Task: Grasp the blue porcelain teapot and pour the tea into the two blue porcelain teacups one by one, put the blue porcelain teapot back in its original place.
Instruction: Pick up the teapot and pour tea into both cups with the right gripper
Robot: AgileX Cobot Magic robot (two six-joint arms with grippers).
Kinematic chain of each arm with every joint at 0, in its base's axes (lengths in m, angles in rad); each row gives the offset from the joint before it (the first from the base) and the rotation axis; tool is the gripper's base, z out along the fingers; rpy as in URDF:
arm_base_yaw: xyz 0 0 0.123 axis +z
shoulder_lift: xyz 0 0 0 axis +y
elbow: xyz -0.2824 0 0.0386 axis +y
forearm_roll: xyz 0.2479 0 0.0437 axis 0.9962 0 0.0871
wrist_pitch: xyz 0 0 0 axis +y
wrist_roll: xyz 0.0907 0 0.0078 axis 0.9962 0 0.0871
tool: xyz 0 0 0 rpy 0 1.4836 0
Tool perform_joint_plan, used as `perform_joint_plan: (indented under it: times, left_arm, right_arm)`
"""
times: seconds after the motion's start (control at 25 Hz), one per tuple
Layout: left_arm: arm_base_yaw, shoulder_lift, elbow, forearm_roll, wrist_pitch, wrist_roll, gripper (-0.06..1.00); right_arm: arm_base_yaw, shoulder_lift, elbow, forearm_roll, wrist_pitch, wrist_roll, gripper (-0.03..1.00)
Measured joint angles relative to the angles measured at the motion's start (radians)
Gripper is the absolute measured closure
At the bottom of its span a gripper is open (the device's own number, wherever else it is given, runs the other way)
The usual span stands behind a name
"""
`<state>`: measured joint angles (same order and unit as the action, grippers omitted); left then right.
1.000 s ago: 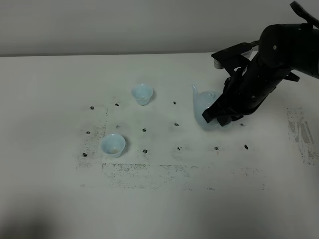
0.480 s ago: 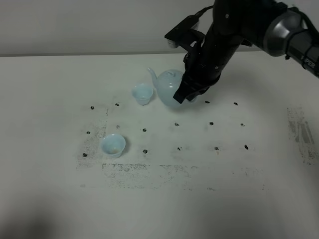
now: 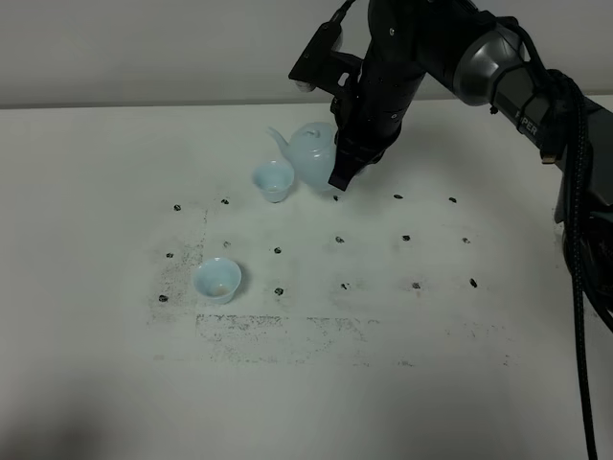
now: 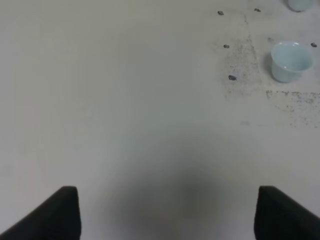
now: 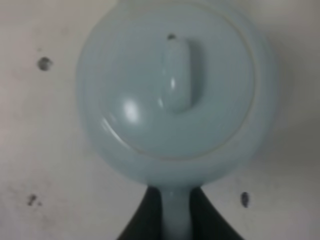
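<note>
Speckled white worktop (image 3: 96,383). Right tool (image 5: 175,222) is clamped on the teapot (image 3: 308,153), upper centre of frame, spout over the far cup (image 3: 273,180); near cup (image 3: 217,279) sits lower left. Risk: a tilt missing the small rim would spill tea.

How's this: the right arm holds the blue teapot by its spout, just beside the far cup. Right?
No: the right gripper is shut on the loop handle of the blue teapot, not its spout; the right wrist view shows the handle between its fingers. It is indeed beside the far cup.
</note>
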<state>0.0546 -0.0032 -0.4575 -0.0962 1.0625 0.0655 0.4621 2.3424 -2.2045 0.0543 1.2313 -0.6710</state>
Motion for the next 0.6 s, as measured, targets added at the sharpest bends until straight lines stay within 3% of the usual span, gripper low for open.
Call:
perform_joint_plan:
  times: [0.32, 0.6]
  left_arm:
    - [0.0, 0.0, 0.0, 0.0, 0.0, 0.0, 0.26]
    - [0.0, 0.0, 0.0, 0.0, 0.0, 0.0, 0.26]
  right_arm:
    - [0.0, 0.031, -0.002, -0.109, -0.015, -0.092, 0.92]
    - [0.0, 0.034, -0.002, -0.123, -0.098, -0.184, 0.92]
